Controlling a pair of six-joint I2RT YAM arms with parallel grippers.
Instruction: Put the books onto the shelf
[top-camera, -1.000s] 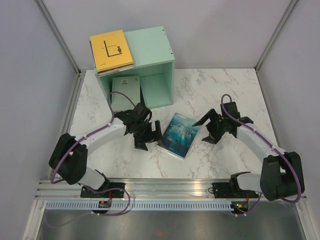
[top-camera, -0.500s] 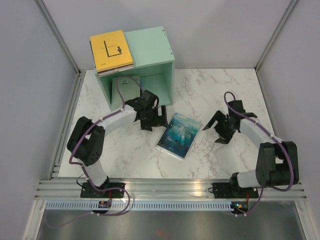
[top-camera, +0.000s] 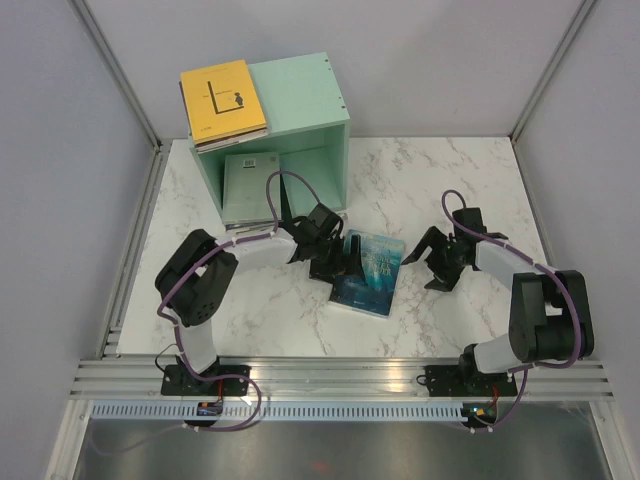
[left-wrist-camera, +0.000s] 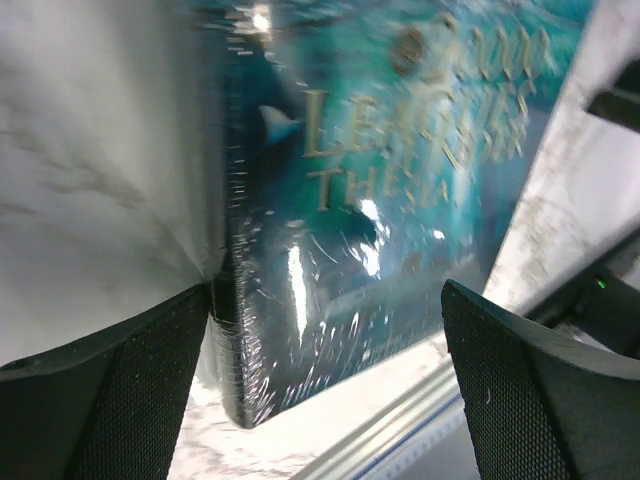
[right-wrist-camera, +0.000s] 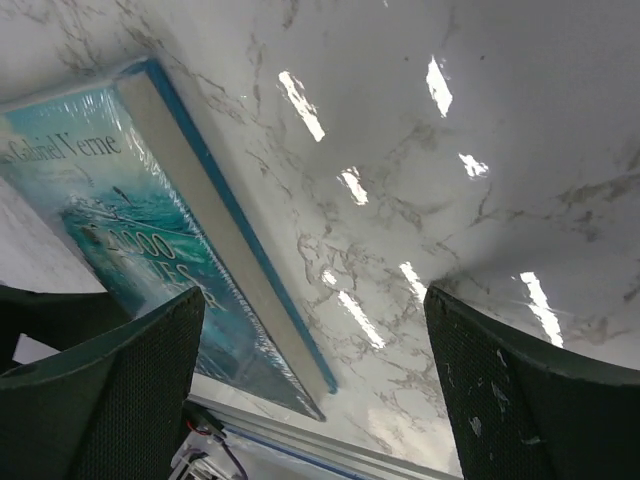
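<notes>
I'm seeing the teal-blue book (top-camera: 372, 272) lying flat on the marble table (top-camera: 450, 180) at the centre of the top view, just below the mint shelf (top-camera: 300, 100) at upper left. The left gripper (top-camera: 335, 264) is sitting over the book's left edge, jaws spread wide to either side. The right gripper (top-camera: 430, 262) is hanging just right of the book, jaws likewise spread, holding nothing. A yellow book (top-camera: 222, 100) is resting on the shelf's top.
</notes>
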